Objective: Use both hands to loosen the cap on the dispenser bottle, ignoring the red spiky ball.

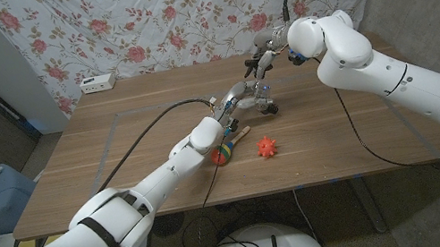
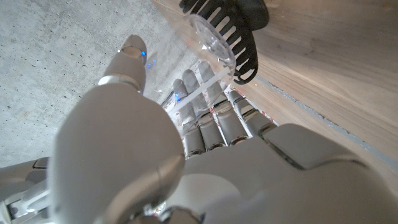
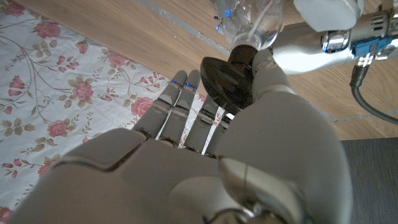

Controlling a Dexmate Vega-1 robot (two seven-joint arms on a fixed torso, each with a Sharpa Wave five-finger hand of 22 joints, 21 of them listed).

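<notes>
Dispenser bottle point(image 1: 244, 94) held above mid worktop point(image 1: 358, 131), nearer far edge. Left hand point(image 1: 230, 103) grips clear body; right hand point(image 1: 264, 54) wraps black cap point(image 3: 227, 84). Light, slick plastic, likely dents: hold body firm, twist at cap. Red spiky ball point(image 1: 267, 146) near front edge, apart.

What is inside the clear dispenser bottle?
Through the dispenser bottle a thin white tube runs along its length. Whether it holds any liquid cannot be told. The left hand covers part of its body, and the right hand grips the black cap.
</notes>
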